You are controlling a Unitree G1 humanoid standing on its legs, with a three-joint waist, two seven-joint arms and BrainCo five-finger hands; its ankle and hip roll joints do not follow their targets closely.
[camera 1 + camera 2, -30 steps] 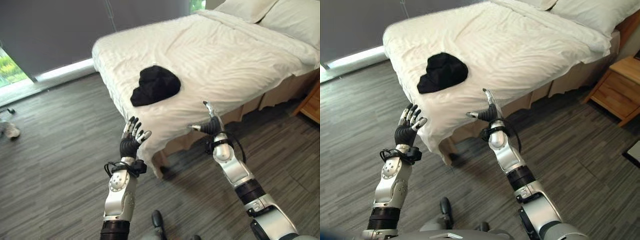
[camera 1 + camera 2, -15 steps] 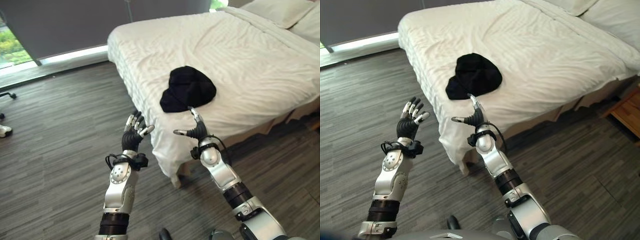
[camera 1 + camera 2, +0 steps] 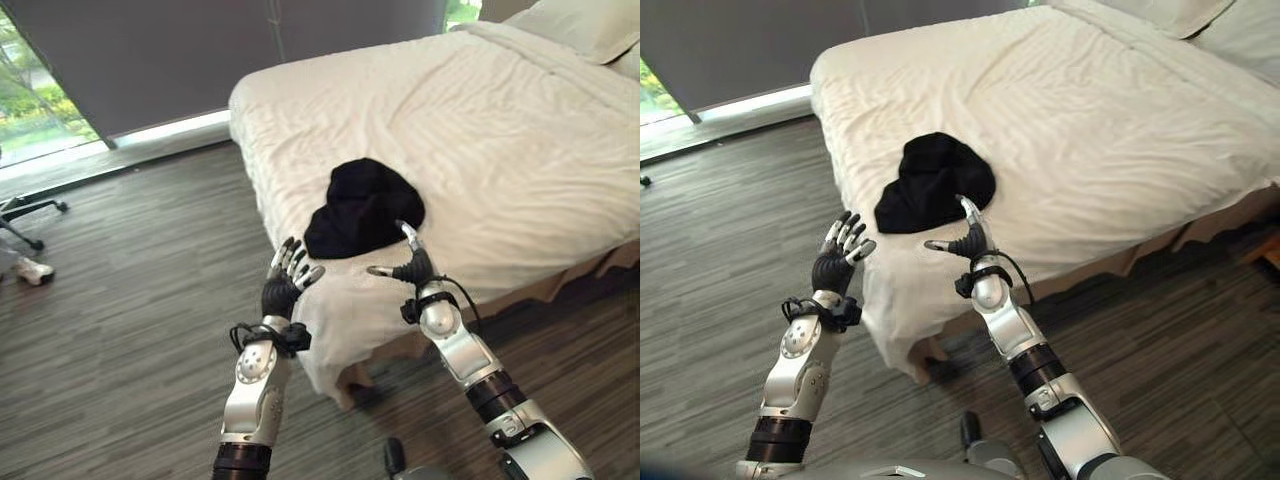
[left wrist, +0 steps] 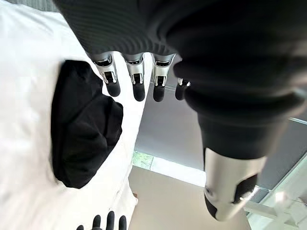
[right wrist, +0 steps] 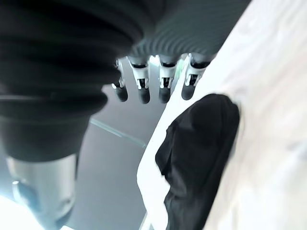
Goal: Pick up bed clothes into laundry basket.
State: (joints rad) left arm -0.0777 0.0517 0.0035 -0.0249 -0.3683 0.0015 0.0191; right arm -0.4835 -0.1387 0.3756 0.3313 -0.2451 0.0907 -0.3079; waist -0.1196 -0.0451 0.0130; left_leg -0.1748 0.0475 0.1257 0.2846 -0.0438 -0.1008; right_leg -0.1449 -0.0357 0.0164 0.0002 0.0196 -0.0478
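Item: crumpled black cloth garment (image 3: pixel 362 207), bunched in a soft heap, centre of the left eye view. It lies on the white quilted bed cover (image 3: pixel 480 140), close to the near corner of the bed, where the cover drops over the edge toward the floor.

Handling, by judgement: light, limp and without stiffness; it should fold and sag wherever it is lifted, and trailing parts may drag on the cover. Not fragile, and probably not slippery. The raised middle of the heap offers the fullest bunch to close fingers round; a pinch at the thin near edge would likely gather less cloth, and could catch the bed cover beneath.

Left hand (image 3: pixel 287 281): lower centre of the left eye view, raised with fingers spread and straight, holding nothing, set just off the bed corner and apart from the garment.

Right hand (image 3: pixel 409 266): right of the left hand, fingers and thumb extended wide, holding nothing, hovering over the bed edge just short of the garment's near side. In the right wrist view the garment (image 5: pixel 201 158) lies beyond the fingertips, untouched.

Containers: no laundry basket can be made out, so its contents cannot be stated.

Surroundings: grey wood-grain plank floor (image 3: pixel 130 320); dark grey curtain (image 3: pixel 180 50) at upper left; white pillow (image 3: pixel 590 20) at upper right.
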